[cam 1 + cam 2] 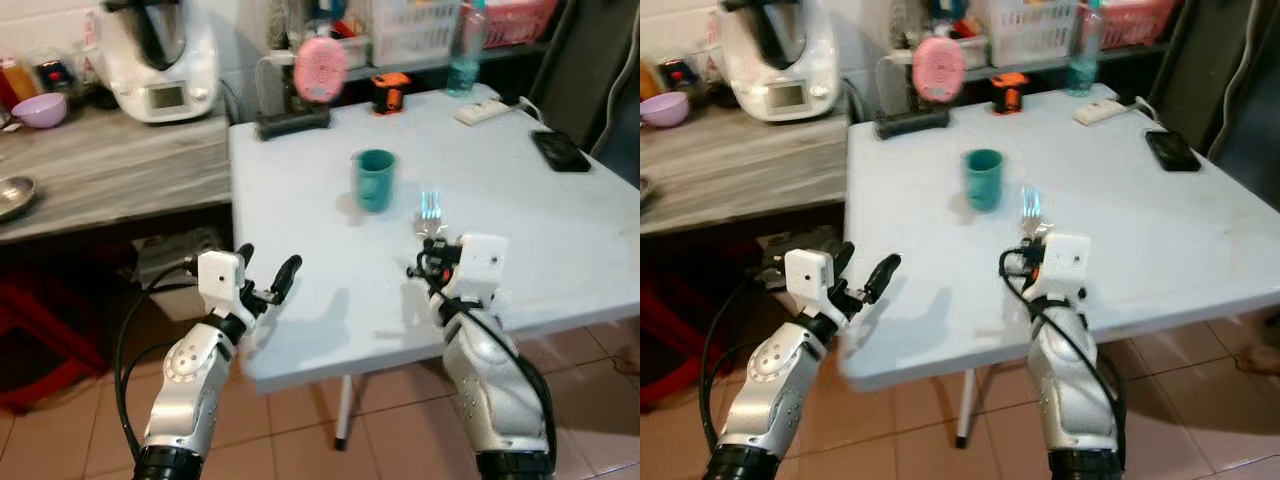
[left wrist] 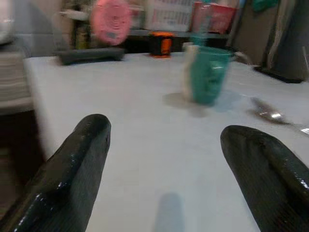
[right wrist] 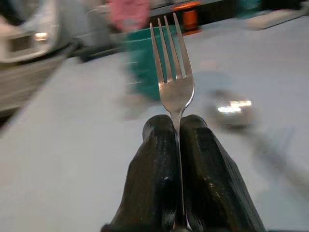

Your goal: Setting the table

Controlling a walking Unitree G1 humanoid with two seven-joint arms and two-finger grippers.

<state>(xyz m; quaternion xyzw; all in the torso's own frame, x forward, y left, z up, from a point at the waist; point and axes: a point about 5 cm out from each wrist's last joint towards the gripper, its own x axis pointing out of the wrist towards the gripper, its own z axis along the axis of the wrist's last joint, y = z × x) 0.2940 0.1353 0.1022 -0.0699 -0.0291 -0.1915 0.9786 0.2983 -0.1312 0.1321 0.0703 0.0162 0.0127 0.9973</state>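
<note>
Teal cup [image 1: 375, 178] ahead | right end effector [image 3: 177, 126] clamps fork [image 3: 172, 72] | left end effector [image 2: 164, 159] apart | spoon [image 2: 270, 114] beside cup

I see a white table [image 1: 300, 330] mid-frame, a grey wooden counter [image 1: 110, 170] at upper left, and terracotta floor tiles [image 1: 400, 440] along the bottom.
</note>
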